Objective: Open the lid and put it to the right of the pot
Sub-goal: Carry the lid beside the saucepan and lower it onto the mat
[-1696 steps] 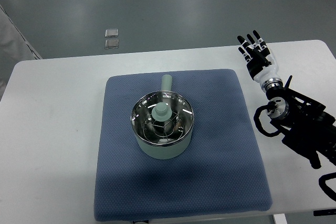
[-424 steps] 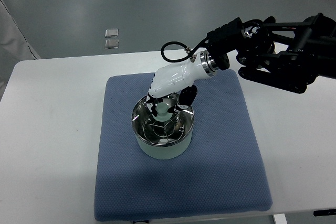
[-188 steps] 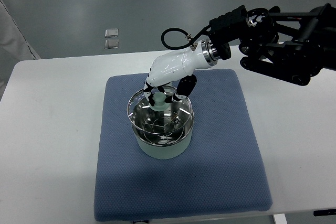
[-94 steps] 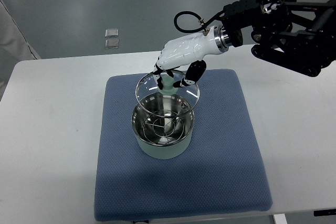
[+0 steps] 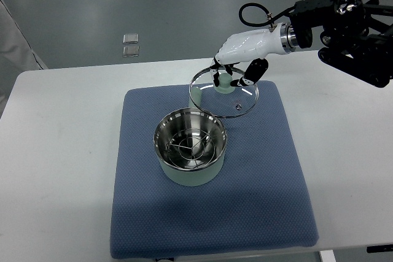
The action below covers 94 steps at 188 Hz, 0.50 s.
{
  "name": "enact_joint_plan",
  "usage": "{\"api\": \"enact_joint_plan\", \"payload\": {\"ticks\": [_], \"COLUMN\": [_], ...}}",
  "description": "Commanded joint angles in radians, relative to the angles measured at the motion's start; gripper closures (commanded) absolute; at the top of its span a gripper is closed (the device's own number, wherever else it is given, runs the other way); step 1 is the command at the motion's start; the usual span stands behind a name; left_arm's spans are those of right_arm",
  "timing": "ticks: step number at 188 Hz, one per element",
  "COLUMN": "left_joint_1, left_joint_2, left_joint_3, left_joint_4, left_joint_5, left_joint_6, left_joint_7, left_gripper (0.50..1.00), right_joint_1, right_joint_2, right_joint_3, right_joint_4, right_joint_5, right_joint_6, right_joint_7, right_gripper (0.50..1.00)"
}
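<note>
Now right hand (image 5: pixel 236 65) pinching glass lid's (image 5: pixel 222 94) knob, lid aloft up-right of open pot (image 5: pixel 189 146).

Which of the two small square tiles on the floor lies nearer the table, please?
The lower tile, just below the upper tile, sits closest to the table.

- One top view, looking steeply down from the robot's side.
- It takes in the whole mat (image 5: pixel 245 170) and most of the table (image 5: pixel 61 151).

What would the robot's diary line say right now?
right hand: gripping lid knob | lid: lifted off pot, up-right of it | not placed
</note>
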Motion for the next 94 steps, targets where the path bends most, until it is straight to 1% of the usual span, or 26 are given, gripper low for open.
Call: {"api": "enact_joint_plan", "payload": {"ticks": [1,2,20,30,33,67,94], "left_joint_1": [0.000,0.000,0.000,0.000,0.000,0.000,0.000], "left_joint_2": [0.000,0.000,0.000,0.000,0.000,0.000,0.000], "left_joint_3": [0.001,0.001,0.000,0.001,-0.001,0.001,0.001], "left_joint_4": [0.000,0.000,0.000,0.000,0.000,0.000,0.000], "left_joint_5": [-0.001,-0.001,0.000,0.000,0.000,-0.001,0.000], "left_joint_6": [0.000,0.000,0.000,0.000,0.000,0.000,0.000], "left_joint_7": [-0.001,0.000,0.000,0.000,0.000,-0.001,-0.001], "left_gripper": [0.500,0.500,0.500,0.500,0.500,0.500,0.500], "right_joint_1": [-0.014,-0.026,-0.056,-0.056,-0.074,-0.120,-0.155], "right_joint_2": [0.000,0.000,0.002,0.002,0.003,0.016,0.019], "right_joint_3": [-0.002,-0.005,-0.008,-0.008,-0.008,-0.014,-0.014], "right_joint_4": [-0.022,-0.036,-0.065,-0.065,-0.088,-0.153,-0.177], "right_joint_5": [0.000,0.000,0.000,0.000,0.000,-0.002,-0.003], "right_joint_6": [-0.011,-0.020,-0.040,-0.040,-0.051,-0.092,-0.114], "right_joint_7": [0.000,0.000,0.000,0.000,0.000,0.000,0.000], "right_gripper": [1.000,1.000,1.000,1.000,1.000,1.000,1.000]}}
